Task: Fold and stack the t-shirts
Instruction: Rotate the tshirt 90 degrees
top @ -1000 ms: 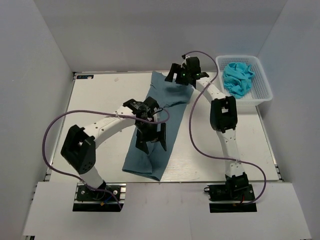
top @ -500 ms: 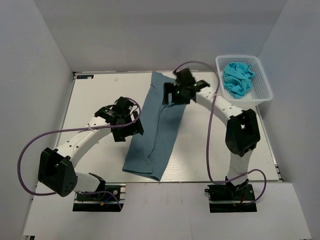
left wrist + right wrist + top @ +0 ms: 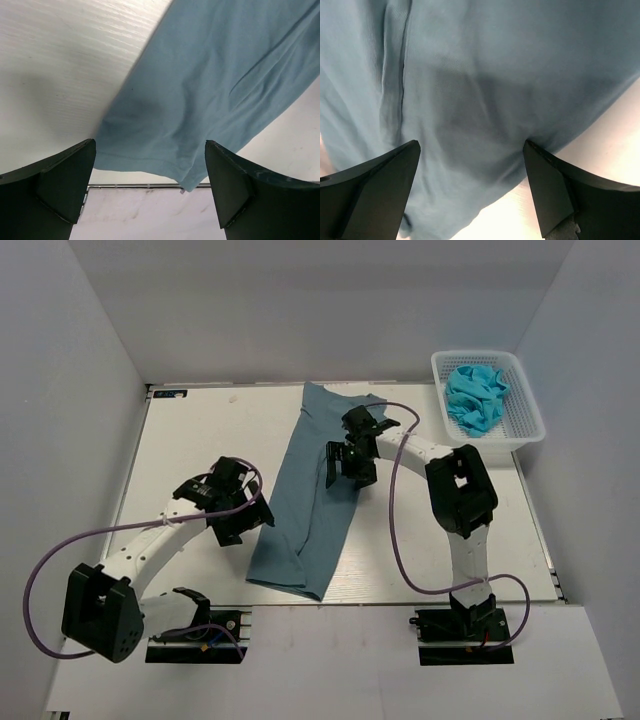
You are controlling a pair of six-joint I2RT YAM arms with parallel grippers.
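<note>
Left end effector (image 3: 150, 145) and right end effector (image 3: 471, 144) both wide, empty; t-shirt (image 3: 303, 502) partly hidden under the right one.

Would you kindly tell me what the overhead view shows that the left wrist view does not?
Only the overhead view shows the white basket holding bright blue cloth at the far right, the right claw over the shirt, and the shirt's whole folded length. Only the left wrist view shows the shirt's near corner up close, with its hem and creases. Both show the slate-blue shirt, the white table and the left claw, which the wrist view shows open.
</note>
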